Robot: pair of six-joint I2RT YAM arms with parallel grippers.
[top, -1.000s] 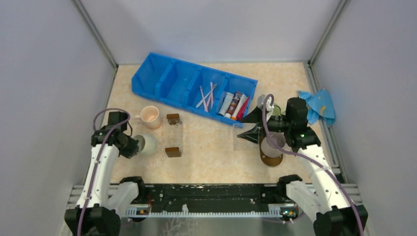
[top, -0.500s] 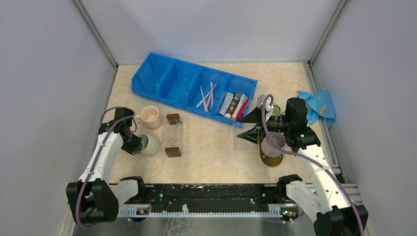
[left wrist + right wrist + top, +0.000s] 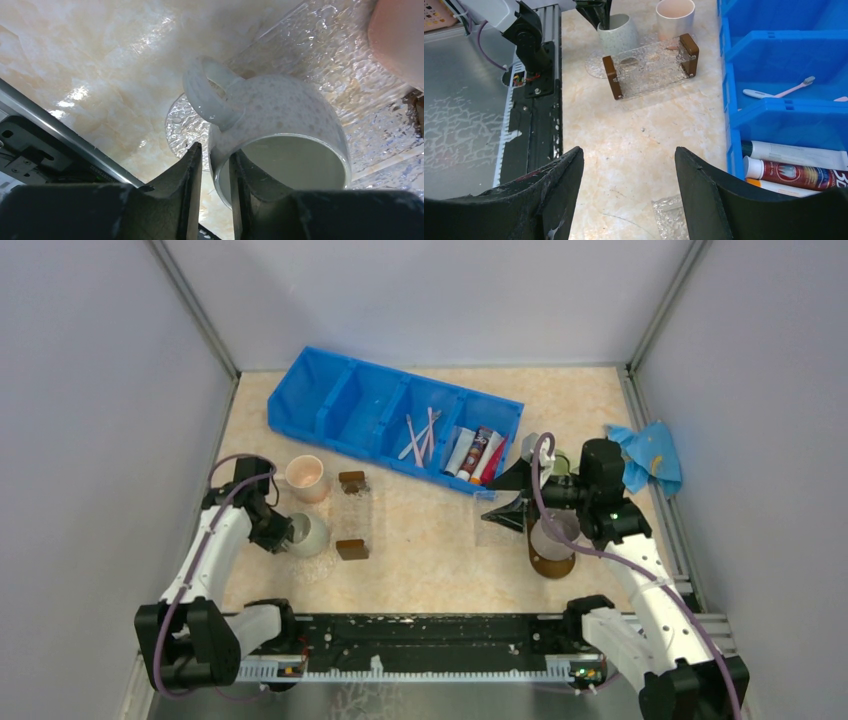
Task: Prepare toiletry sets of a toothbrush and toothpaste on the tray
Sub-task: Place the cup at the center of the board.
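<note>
Pink and white toothbrushes (image 3: 420, 437) and toothpaste tubes (image 3: 475, 453) lie in the blue bin's right compartments; they also show in the right wrist view, a toothbrush (image 3: 781, 91) and tubes (image 3: 794, 172). The dark brown oval tray (image 3: 551, 562) lies under my right arm, mostly hidden, with a pale round thing on it. My right gripper (image 3: 505, 495) (image 3: 629, 195) is open and empty over the table, just in front of the bin. My left gripper (image 3: 285, 532) (image 3: 215, 170) is opening on the rim of a speckled white mug (image 3: 310, 533) (image 3: 280, 115), one finger inside, one outside.
The blue bin (image 3: 330, 405) stands at the back. A pink mug (image 3: 304, 477) stands behind the white mug. A clear holder with brown end blocks (image 3: 351, 512) lies beside them. A clear plastic piece (image 3: 671, 215) lies under my right gripper. A blue cloth (image 3: 648, 455) is at the far right.
My left arm has swung its elbow inward and nudged the white mug slightly right, now letting go of its rim. The right arm has not moved.
</note>
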